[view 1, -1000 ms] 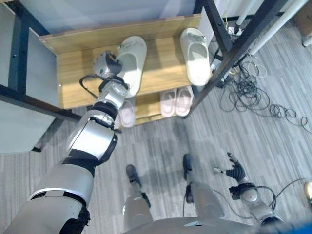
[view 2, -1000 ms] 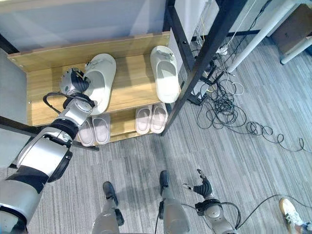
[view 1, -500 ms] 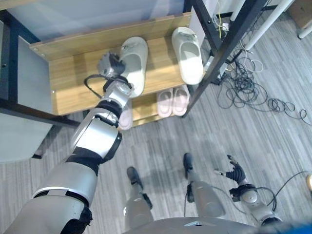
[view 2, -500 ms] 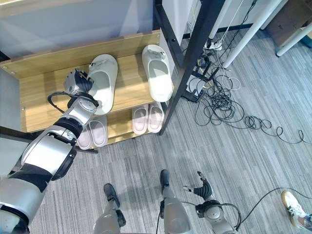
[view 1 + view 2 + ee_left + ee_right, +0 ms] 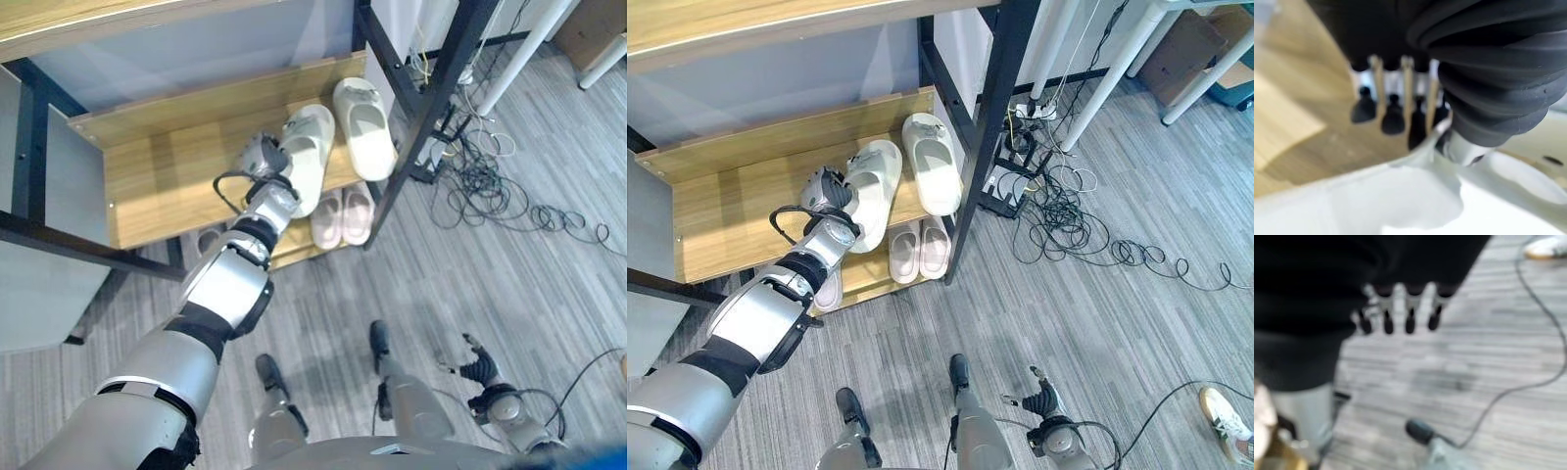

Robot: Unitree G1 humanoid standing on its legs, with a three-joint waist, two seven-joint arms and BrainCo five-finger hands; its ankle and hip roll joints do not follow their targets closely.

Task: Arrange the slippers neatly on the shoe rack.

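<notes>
one second on, your left hand [image 5: 263,159], fingers closed on its edge, had slid the left slipper [image 5: 306,155] across the shelf [image 5: 157,176] beside its mate [image 5: 362,114], though angled; right hand [image 5: 479,371] hung relaxed, fingers apart.

Matt, smooth foam-like cream slippers [image 5: 306,157] sit on a light wood-grain shoe rack [image 5: 167,162] with black metal posts [image 5: 446,73].

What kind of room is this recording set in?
Probably a lab or workshop corner staged as an entryway: a wooden shoe rack holding slippers, loose cables on grey floor, metal-framed furniture.
</notes>
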